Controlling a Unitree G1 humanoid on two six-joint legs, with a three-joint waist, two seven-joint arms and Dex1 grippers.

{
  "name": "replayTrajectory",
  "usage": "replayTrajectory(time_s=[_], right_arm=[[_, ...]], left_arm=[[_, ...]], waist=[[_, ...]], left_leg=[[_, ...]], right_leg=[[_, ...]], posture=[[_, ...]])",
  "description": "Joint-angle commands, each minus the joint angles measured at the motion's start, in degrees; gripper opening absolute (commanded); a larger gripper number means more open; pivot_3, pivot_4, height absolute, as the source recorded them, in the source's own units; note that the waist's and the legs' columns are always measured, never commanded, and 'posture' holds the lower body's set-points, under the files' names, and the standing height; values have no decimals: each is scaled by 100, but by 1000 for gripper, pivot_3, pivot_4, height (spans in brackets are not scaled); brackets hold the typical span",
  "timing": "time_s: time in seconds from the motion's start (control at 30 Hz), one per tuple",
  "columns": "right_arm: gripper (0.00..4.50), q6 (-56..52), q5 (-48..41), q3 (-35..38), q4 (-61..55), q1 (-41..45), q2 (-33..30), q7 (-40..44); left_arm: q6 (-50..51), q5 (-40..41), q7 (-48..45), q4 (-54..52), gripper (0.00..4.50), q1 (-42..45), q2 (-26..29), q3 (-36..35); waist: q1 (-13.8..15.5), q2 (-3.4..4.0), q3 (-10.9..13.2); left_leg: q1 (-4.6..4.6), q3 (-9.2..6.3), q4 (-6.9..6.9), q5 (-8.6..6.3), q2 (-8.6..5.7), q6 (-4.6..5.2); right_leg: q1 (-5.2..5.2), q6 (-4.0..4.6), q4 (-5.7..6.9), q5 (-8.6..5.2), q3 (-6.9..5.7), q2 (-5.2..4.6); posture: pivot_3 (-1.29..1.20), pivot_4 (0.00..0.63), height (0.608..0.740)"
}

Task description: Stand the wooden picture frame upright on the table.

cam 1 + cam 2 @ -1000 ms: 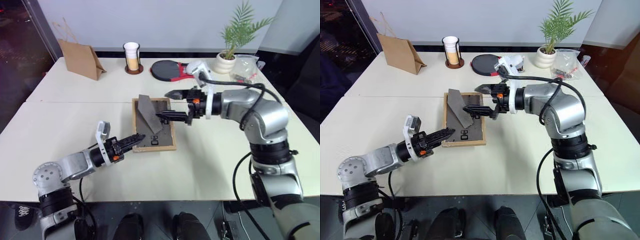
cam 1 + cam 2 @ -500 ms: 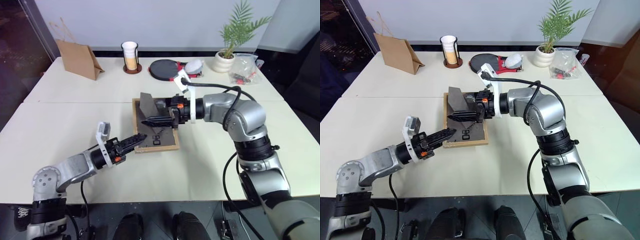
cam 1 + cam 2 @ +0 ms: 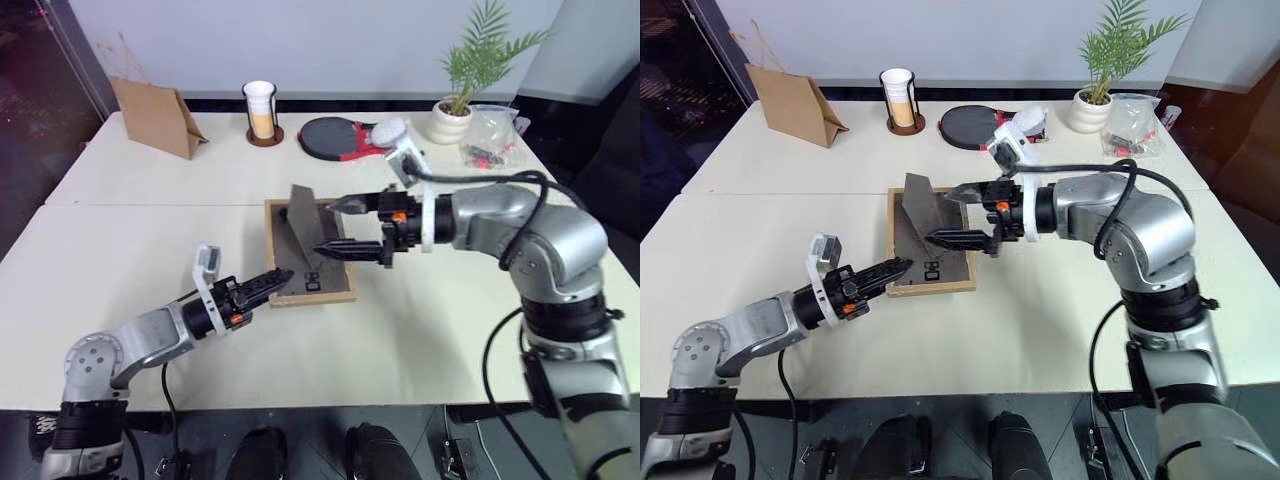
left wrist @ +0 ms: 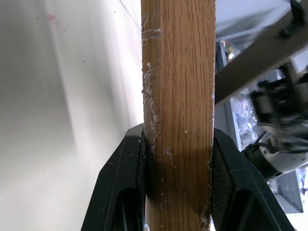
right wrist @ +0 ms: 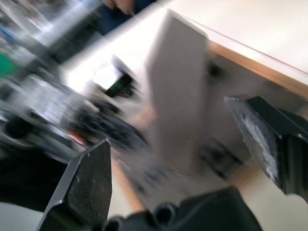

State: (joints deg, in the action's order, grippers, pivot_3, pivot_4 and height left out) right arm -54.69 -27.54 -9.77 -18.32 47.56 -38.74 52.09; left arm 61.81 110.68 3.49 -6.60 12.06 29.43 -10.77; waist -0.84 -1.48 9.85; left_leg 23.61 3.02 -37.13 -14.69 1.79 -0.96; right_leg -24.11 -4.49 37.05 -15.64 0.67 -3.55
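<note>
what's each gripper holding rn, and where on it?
Left gripper is clamped on the frame at its wooden border, near corner. Right gripper is open over the frame's back, holding nothing.

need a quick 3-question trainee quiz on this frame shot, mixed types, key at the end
1. True or false: the wooden picture frame already stands upright on the table.
2. Which gripper is shut on the frame's wooden edge?
A. left gripper
B. right gripper
C. neither
3. Fill in: the right gripper's fingers are ___, held over the raised easel stand.

Key
1. False: it lies face-down, dark back up.
2. A: the left wrist view shows both fingers pressed on the wood.
3. Open: they close on nothing.
</note>
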Motion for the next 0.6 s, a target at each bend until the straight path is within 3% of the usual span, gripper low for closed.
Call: replayTrajectory(time_s=[0.03,0.13,0.27,0.37,0.47,0.6], right_arm=[[4443,1163,782,-77,-3,-23,-560,131],[4443,3312,1874,-159,340,-304,-1069,114],[4443,7330,3579,-408,1545,-526,-1039,-1007],[4443,9320,4927,-667,2370,-512,-746,-2268],[4443,10323,5934,-824,3011,-392,-397,-3298],[4443,10843,7010,-1054,3710,2,73,-4378]], left_arm=[[-62,232,-199,-335,1029,10,82,-54],[-38,232,-268,-349,1029,-22,135,-86],[73,232,-410,-284,1029,24,202,-52],[100,232,-451,-238,1029,85,204,-10],[102,232,-457,-203,1029,128,192,13],[105,232,-450,-224,1029,159,169,54]], waist=[[6,1,2],[10,0,2],[-13,-1,2],[-35,-2,3],[-19,-2,3],[-32,-2,4]], left_leg=[[1,2,-1,0,-1,0],[1,6,-6,1,-3,1],[-3,14,-11,1,-5,1],[-10,23,-11,2,-3,-1],[-11,19,-10,26,5,-43],[-12,17,-11,33,8,-55]], right_leg=[[0,0,0,0,1,0],[2,0,-2,0,2,6],[6,-8,-4,2,7,34],[6,-16,-2,7,20,49],[3,-17,5,7,26,65],[2,-16,10,7,31,65]], posture=[[0,150,740],[0,150,740],[0,150,740],[0,150,740],[0,150,740],[0,150,740]])
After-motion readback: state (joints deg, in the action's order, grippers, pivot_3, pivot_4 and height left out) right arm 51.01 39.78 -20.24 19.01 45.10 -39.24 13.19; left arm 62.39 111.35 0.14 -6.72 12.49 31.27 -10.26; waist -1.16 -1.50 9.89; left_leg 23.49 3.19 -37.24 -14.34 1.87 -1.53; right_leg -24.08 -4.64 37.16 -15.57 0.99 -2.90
